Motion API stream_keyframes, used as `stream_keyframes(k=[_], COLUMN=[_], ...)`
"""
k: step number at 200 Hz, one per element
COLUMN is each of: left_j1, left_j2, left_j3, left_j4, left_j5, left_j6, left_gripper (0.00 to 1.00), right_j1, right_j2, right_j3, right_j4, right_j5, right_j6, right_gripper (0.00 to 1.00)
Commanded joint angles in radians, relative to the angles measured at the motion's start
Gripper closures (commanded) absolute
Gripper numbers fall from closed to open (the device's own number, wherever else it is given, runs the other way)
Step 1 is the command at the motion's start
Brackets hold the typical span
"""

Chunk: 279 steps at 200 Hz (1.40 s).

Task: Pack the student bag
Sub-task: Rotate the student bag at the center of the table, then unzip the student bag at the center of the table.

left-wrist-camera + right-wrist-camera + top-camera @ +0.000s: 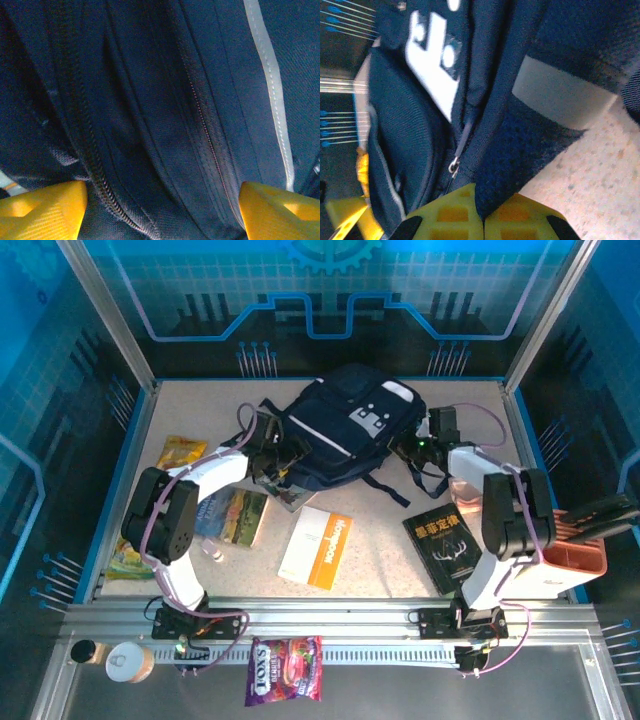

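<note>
Student bag: the student bag [345,425] lies flat on the worktop [385,575], grey-white patch up, between the two grippers
Left gripper: the left gripper [162,202] is at the bag's left side, released, its jaws wide apart with navy cloth and a zip [95,165] bulging between them
Right gripper: the right gripper [482,212] is at the bag's right side, clenched, seemingly on an edge of the bag's cloth just beside a zip pull [454,165]
Step in hand: probably getting the bag's mouth open, with nothing packed yet
Doing it well: keep the right pinch firm as an anchor so the bag does not slide; bring the left jaws down across one ridge of cloth beside the zip rather than the whole bulge, then lift away from the right side so the opening gapes
Risk: a grip on loose outer cloth alone would drag the bag and open nothing
Waiting goods: on the bag's near side, a black book [448,545], a white and orange booklet [315,545] and a landscape-cover book [238,517]; a yellow packet [180,453] to the bag's left
Hard to make out: whether either zip is open; the left wrist view is dark and very close
Cut off: the right fingertips run off the frame's lower edge, so how much cloth they hold is unclear
Part covered: something flat under the bag's near-left edge, too hidden to name
</note>
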Motion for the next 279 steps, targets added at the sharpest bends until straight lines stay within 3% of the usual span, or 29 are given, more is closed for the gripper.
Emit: stream_keyframes(k=[1, 65, 110, 148, 178, 225, 241, 256, 279], left_j1=[0.006, 0.041, 0.025, -0.1, -0.245, -0.402, -0.448, -0.472, -0.476], left_j2=[0.03, 0.161, -0.01, -0.199, -0.246, -0.108, -0.04, 0.012, 0.072], left_j3=[0.067, 0.3, 0.242, 0.097, 0.003, 0.066, 0.134, 0.173, 0.218], left_j4=[-0.001, -0.058, -0.096, -0.117, -0.066, -0.023, -0.061, -0.058, -0.008], left_j5=[-0.032, -0.072, -0.136, -0.165, -0.191, -0.208, -0.291, -0.358, -0.366], left_j6=[0.041, 0.17, 0.283, 0.356, 0.334, 0.356, 0.381, 0.406, 0.408], left_gripper=[0.2, 0.21, 0.2, 0.19, 0.21, 0.29, 0.32, 0.36, 0.42], right_j1=[-0.005, 0.056, 0.106, 0.133, 0.139, 0.144, 0.144, 0.145, 0.145], right_j2=[-0.122, -0.227, -0.172, -0.149, -0.144, -0.159, -0.164, -0.168, -0.172], right_j3=[-0.049, -0.159, -0.122, -0.069, -0.053, -0.035, -0.02, -0.015, -0.019], right_j4=[0.026, 0.154, 0.19, 0.161, 0.155, 0.131, 0.098, 0.085, 0.089], right_j5=[-0.066, 0.007, 0.086, 0.092, 0.081, 0.062, 0.055, 0.049, 0.04], right_j6=[0.057, 0.278, 0.392, 0.401, 0.407, 0.406, 0.411, 0.43, 0.47], right_gripper=[0.98, 0.99, 0.98, 0.98, 0.98, 0.98, 0.98, 0.98, 0.98])
